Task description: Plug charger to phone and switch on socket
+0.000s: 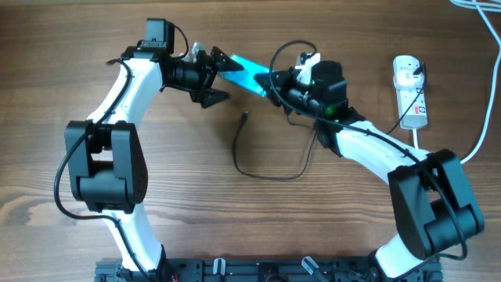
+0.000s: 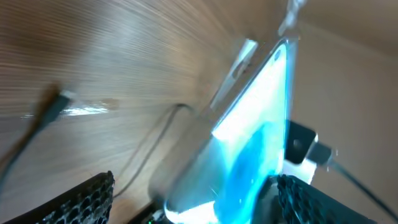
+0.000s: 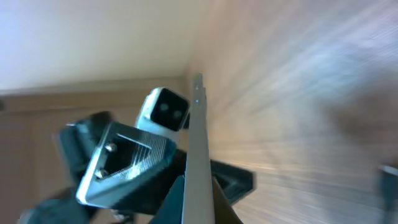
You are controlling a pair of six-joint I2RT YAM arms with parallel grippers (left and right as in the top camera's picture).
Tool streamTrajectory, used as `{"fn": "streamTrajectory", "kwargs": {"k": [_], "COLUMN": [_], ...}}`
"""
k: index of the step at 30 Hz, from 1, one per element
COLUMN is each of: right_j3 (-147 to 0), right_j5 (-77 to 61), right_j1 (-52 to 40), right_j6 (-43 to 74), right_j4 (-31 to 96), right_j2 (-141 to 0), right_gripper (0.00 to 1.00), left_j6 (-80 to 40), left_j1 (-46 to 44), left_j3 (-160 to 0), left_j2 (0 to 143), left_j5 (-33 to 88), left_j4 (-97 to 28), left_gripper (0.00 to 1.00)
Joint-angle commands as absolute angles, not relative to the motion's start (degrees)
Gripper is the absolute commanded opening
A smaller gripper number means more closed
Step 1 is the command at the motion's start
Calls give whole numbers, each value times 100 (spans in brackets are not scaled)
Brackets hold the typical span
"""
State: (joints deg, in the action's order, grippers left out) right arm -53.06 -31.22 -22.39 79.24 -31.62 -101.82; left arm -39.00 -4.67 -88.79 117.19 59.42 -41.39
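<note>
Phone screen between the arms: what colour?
Glowing cyan-teal; the flat rectangular phone shows best in the left wrist view.

No text, brand, number or sign is legible in any view. In the overhead view, the socket [image 1: 409, 88] carries red marks on the grey panel at its near end, but they are too small to resolve into characters. The phone [image 1: 247, 73] has a lit cyan screen there, with no lettering distinguishable on it. In the left wrist view the same screen [image 2: 258, 134] is blurred and overexposed, so no characters can be read. In the right wrist view the phone [image 3: 198, 143] is edge-on and its display face is not visible.
</note>
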Motion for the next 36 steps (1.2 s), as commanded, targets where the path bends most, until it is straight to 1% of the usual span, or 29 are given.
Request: {"fn": "streamTrajectory", "kwargs": {"k": [1, 4, 8, 10, 12, 13, 15, 16, 19, 22, 26, 30, 32, 33, 36], "right_j3": [-5433, -5430, -5430, -5428, -5426, -5400, -5387, -5389, -5389, -5389, -5389, -5389, -5389, -5389, -5389], "right_j5": [-3157, -3070, -2700, -1944, -1341, -1175, -792, -329, 867, 1455, 1428, 1284, 1264, 1192, 899], "right_j1": [-2239, -2080, -1492, -1339, -1378, -1455, -1778, -2043, -2775, -3179, -3293, -3297, -3299, -3299, -3299], "right_j6": [8547, 8366, 7408, 7067, 7358, 7620, 8364, 8606, 8978, 9041, 8978, 8259, 8329, 8569, 8860], "right_j4": [-3505, -3273, -1702, -810, -296, -274, -322, -427, -1004, -1472, -2196, -3020, -3218, -3234, -3232], "right_j2": [-10108, -9835, -8805, -8014, -7566, -7478, -7561, -7664, -8023, -8436, -9131, -9279, -9279, -9279, -9279], "right_gripper": [5, 4, 4, 4, 4, 4, 4, 4, 4, 4, 4, 4, 4, 4, 4], "left_j6": [-3487, -3479, -2978, -2869, -2869, -2869, -2871, -2873, -2950, -3214, -3767, -4412, -4722, -4936, -5627], "left_j1": [-471, -471, -471, -480, -517, -548, -642, -703, -762, -762, -762, -762, -762, -762, -762], "left_j3": [-8965, -8965, -8965, -8965, -8965, -8965, -8965, -8965, -8965, -8965, -8965, -8965, -8965, -8965, -8965], "left_j2": [11657, 11629, 11380, 11249, 11231, 11233, 11233, 11233, 11233, 11233, 11233, 11233, 11233, 11233, 11233], "left_j5": [7454, 7896, 7955, 7975, 8016, 8014, 8012, 8012, 8007, 7911, 7614, 7148, 7063, 7063, 7063], "left_j4": [-3245, -2740, -2696, -2698, -2698, -2700, -2694, -2696, -2694, -2692, -2620, -2528, -2353, -2169, -1573], "left_gripper": [85, 84, 85, 85, 85, 86, 86, 86, 86, 85, 84, 79, 77, 77, 69]}}
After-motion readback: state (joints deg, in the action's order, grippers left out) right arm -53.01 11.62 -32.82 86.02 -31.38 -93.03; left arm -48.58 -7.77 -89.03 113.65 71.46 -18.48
